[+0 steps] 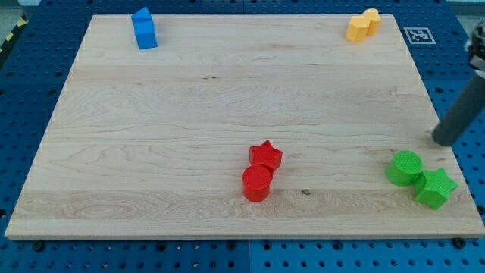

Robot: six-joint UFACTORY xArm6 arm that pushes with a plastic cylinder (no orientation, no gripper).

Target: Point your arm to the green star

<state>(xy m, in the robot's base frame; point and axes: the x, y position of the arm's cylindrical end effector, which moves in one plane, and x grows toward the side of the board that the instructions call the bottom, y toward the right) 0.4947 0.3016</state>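
My tip (442, 141), a bare rod with no claw, sits at the frame's right, just above the green cylinder (405, 167) and green star (435, 188).

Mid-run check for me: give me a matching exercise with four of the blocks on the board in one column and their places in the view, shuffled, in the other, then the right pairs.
Column one:
1. blue block
2. yellow block
3. red star
4. green star

Column two:
A. bottom right, touching the green cylinder
B. top left corner
C. low centre, against the red cylinder
D. top right corner

Pairs: 1-B, 2-D, 3-C, 4-A.

My tip stands at the board's right edge, just above the green pair, touching neither.
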